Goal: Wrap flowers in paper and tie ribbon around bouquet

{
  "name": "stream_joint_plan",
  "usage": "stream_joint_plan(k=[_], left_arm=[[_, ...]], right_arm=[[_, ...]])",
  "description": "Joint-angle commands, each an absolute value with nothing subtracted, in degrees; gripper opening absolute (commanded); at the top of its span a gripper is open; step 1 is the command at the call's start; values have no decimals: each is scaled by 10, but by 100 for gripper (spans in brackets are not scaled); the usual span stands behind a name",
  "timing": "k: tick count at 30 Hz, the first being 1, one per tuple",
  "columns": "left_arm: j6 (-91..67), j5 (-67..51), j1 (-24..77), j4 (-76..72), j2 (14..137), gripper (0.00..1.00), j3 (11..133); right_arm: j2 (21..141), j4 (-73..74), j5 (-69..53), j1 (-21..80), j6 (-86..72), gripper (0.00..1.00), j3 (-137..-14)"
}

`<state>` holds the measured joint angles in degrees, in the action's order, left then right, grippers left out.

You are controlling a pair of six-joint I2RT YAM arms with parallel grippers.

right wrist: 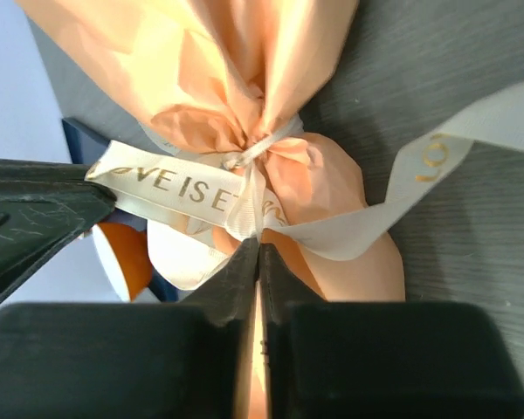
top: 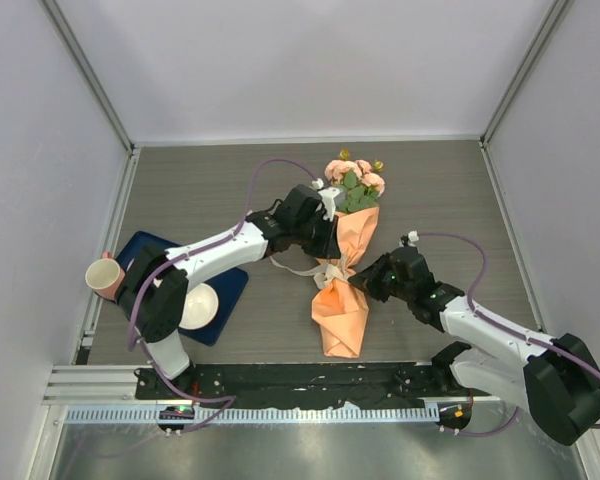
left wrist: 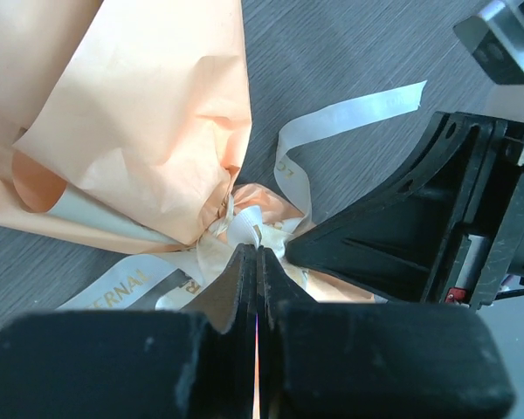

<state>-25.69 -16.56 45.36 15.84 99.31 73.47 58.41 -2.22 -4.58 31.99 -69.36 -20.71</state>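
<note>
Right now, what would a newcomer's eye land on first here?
An orange paper bouquet lies mid-table, its pink roses toward the far wall. A cream ribbon is knotted round its waist, with the left hand and right hand both shut on it at the knot.

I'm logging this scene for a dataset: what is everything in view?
flowers: one bunch, pink with green leaves, cone's far end
paper: one sheet, orange, coned mid-table
ribbon: one, cream, tied round the cone's waist
tray: one, dark blue, left
bowl: one, white, on the tray
cup: one, peach, tray's left edge
table: one, grey, beneath everything
left hand: one, black, shut on the ribbon knot
right hand: one, black, shut on the ribbon knot
</note>
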Motion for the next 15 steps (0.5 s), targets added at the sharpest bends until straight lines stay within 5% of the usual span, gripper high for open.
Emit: stream_joint_plan(k=[1,7,15], left_arm=[[-269,-189,447,130,990,0,743],[-290,-243,437,148,1005,0,756],[-306,-279,424,166,1020,0,762]], right_arm=[[592,50,-57,313,-467,23,-289],[541,77,-54,312,-280,55,-329],[575,-46,-96,313,-181,56,-319]])
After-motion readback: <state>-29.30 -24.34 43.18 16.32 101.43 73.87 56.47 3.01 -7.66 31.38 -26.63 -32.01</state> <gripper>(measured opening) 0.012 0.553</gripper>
